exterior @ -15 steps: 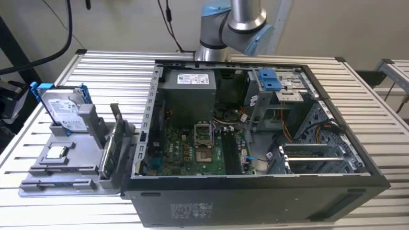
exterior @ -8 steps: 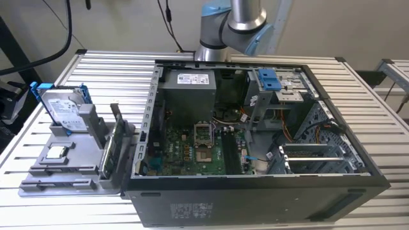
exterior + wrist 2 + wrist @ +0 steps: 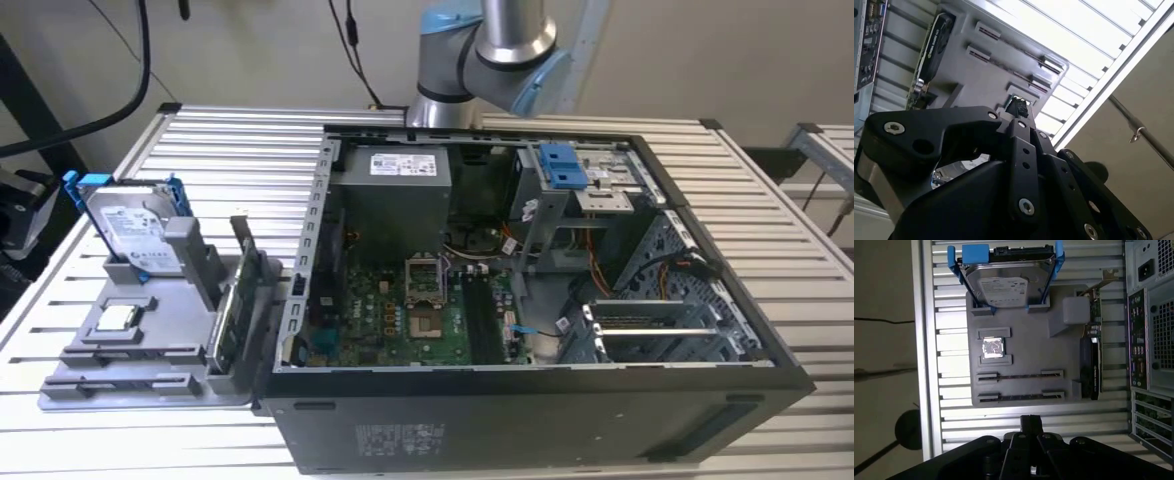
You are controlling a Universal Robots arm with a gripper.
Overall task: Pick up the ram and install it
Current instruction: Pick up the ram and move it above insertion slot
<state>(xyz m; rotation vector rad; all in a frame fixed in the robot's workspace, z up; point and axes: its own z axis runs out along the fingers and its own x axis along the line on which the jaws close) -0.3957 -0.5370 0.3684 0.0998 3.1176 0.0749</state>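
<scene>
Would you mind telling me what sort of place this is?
Probably a robotics lab bench for computer assembly: a robot arm stands by an open computer case on a slatted metal table, next to a grey holder with a hard drive.

My arm (image 3: 487, 50) stands at the far side of the bench (image 3: 227, 150), behind the open computer case (image 3: 534, 420). On the exterior view's left, just beside the case, sits a grey tray (image 3: 160, 300). A hard drive (image 3: 134, 225) in a blue frame stands at its far end. A green card (image 3: 230, 330) stands on edge next to the case.
</scene>
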